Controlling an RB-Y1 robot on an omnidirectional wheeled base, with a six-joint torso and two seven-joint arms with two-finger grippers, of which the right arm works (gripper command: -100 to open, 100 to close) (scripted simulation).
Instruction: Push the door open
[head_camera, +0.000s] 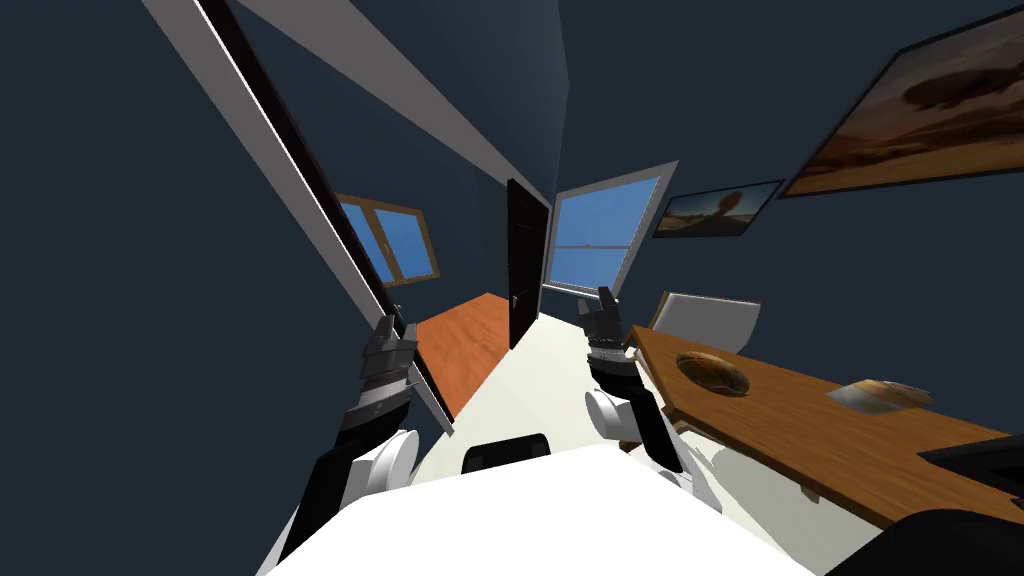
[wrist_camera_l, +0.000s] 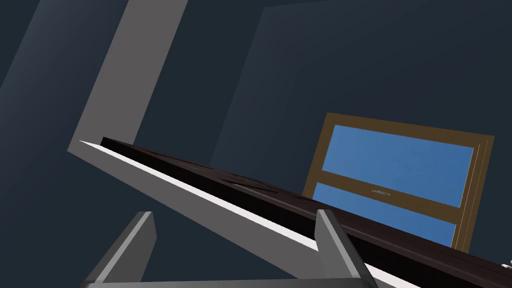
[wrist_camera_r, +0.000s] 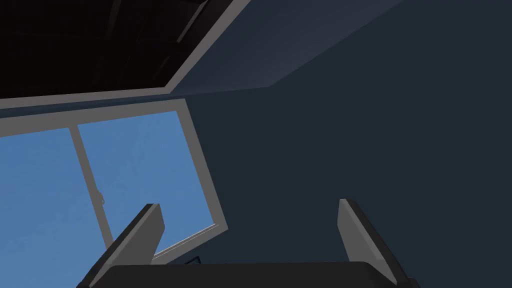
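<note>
Left hand (wrist_camera_l: 232, 235) fingers apart, at edge of dark door (wrist_camera_l: 280, 205). I judge door stiff, heavy: push flat panel, no gripping. Right hand (wrist_camera_r: 250, 235) apart too.

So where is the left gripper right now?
On the robot's left in the head view, the left gripper is up beside the edge of the dark door, by its grey frame, fingers open.
</note>
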